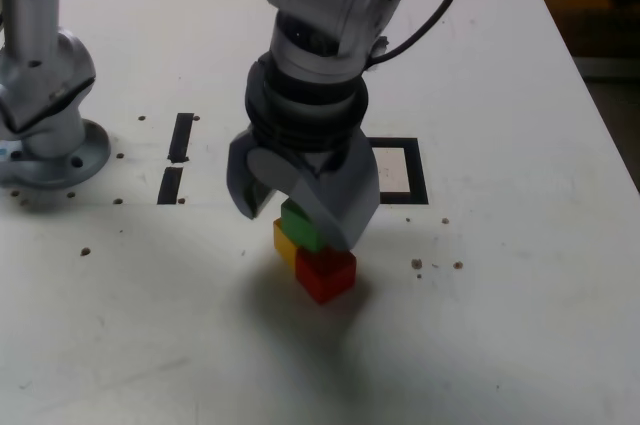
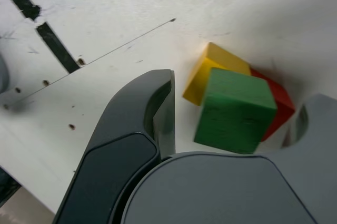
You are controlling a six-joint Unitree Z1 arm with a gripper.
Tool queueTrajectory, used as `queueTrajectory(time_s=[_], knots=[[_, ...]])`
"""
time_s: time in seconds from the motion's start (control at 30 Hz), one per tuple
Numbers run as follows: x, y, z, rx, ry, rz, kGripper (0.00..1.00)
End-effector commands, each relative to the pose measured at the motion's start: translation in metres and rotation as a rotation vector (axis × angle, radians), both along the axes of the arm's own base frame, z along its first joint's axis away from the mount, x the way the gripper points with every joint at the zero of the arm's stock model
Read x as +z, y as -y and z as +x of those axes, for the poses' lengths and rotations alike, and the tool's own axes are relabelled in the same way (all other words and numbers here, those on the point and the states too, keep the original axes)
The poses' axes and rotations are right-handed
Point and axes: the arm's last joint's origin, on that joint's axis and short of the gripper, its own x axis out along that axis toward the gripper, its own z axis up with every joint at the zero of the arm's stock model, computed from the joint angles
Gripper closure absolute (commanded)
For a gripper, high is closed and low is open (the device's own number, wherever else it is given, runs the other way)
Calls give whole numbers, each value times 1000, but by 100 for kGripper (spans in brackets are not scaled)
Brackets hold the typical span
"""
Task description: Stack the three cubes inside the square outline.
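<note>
The green cube (image 1: 297, 217) (image 2: 236, 109) rests on top of the yellow cube (image 1: 284, 241) (image 2: 210, 68) and the red cube (image 1: 325, 273) (image 2: 281, 103), which sit side by side on the white table. My gripper (image 1: 298, 225) (image 2: 239, 89) hangs over this pile, open, one finger on each side of the green cube. In the wrist view a gap shows between one finger (image 2: 160, 108) and the green cube. The square outline (image 1: 419, 170) lies behind the pile, toward the exterior view's right, partly hidden by the gripper; no cube is in it.
Two short black tape strips (image 1: 182, 137) (image 1: 170, 185) lie toward the exterior view's left. The arm's metal base (image 1: 45, 95) stands at the far left. Small dark specks (image 1: 417, 265) dot the table. The table's edge (image 1: 600, 115) runs down the right.
</note>
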Motion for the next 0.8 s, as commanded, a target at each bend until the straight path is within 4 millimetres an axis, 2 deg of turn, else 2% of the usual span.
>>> queueTrajectory(time_s=[0.0,0.27,0.43,0.53,0.67,0.77], knots=[[-2,1,1,-1,15,-6,50],[-5,2,4,8,60,-36,75],[1,2,4,26,74,-26,81],[14,2,8,30,104,-1,85],[45,12,32,-12,184,20,90],[58,23,57,-61,210,20,90]])
